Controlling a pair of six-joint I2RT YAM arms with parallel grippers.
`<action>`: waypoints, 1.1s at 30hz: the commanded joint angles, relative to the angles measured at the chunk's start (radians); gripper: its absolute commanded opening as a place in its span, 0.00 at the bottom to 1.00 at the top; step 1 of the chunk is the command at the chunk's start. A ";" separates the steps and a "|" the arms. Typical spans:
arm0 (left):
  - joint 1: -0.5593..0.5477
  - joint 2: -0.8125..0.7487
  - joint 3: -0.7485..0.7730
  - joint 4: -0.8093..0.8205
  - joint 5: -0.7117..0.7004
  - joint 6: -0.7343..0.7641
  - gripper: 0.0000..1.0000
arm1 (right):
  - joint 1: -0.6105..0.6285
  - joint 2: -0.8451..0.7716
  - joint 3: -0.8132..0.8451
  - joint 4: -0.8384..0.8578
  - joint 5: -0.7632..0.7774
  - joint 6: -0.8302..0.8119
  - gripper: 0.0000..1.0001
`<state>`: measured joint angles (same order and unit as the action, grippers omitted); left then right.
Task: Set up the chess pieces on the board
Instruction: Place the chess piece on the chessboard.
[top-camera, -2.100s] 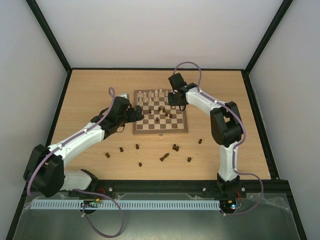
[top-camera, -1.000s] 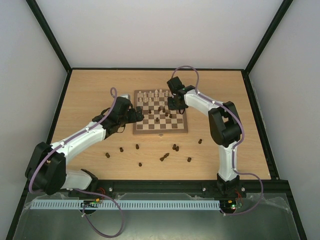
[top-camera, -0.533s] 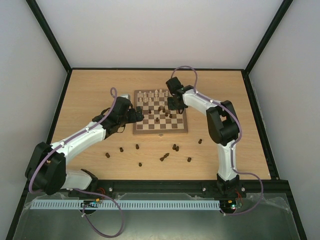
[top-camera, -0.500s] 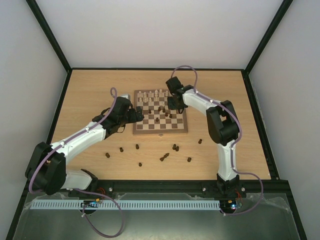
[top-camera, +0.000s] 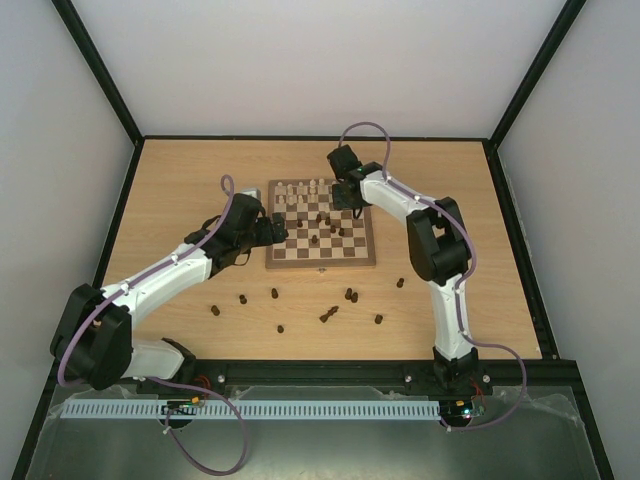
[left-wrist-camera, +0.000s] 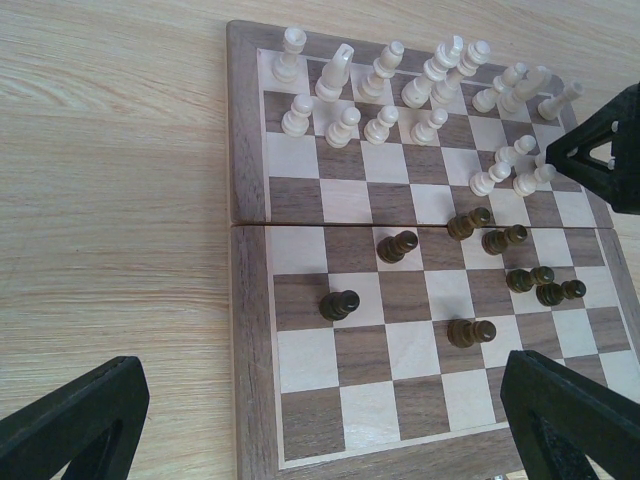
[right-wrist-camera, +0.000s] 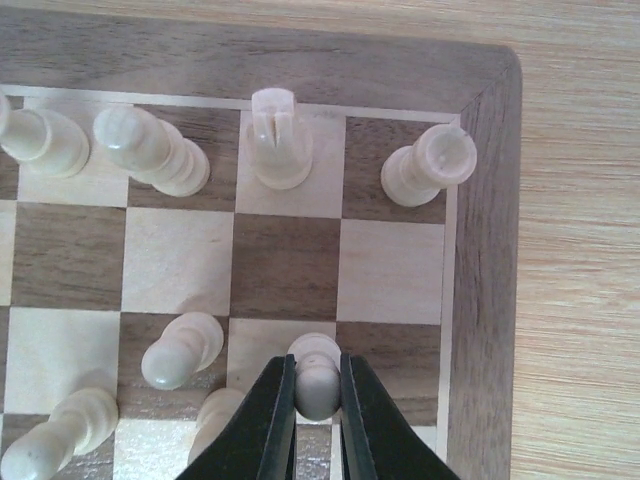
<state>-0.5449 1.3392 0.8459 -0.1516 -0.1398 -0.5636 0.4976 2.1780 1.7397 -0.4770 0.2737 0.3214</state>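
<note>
The board (top-camera: 320, 262) lies mid-table. Cream pieces (top-camera: 303, 188) stand along its far rows, and several dark pieces (top-camera: 325, 226) stand in its middle. My right gripper (top-camera: 345, 196) is over the board's far right corner, shut on a cream pawn (right-wrist-camera: 318, 386) held between its fingertips (right-wrist-camera: 318, 375) just above the squares. A cream rook (right-wrist-camera: 430, 166) and other cream pieces stand close by. My left gripper (top-camera: 272, 228) hovers open and empty over the board's left edge (left-wrist-camera: 245, 300). In the left wrist view it (left-wrist-camera: 322, 370) spans the near rows.
Several dark pieces lie loose on the tabletop in front of the board, from a pawn (top-camera: 214, 311) on the left to a pawn (top-camera: 400, 283) on the right; one (top-camera: 328, 315) lies on its side. Black frame rails edge the table.
My right gripper has shifted a little left and toward the board's far edge with the cream pawn in it. The left arm has barely moved.
</note>
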 joint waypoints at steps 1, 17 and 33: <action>-0.002 0.005 0.019 -0.017 -0.011 0.012 0.99 | -0.014 0.030 0.045 -0.080 0.043 0.000 0.08; 0.000 0.005 0.021 -0.018 -0.009 0.016 0.99 | -0.073 0.058 0.071 -0.067 0.002 0.001 0.08; -0.001 0.012 0.025 -0.020 -0.011 0.019 0.99 | -0.073 0.081 0.113 -0.085 -0.061 0.004 0.12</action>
<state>-0.5449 1.3392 0.8463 -0.1524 -0.1398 -0.5568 0.4229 2.2395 1.8259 -0.4969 0.2352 0.3210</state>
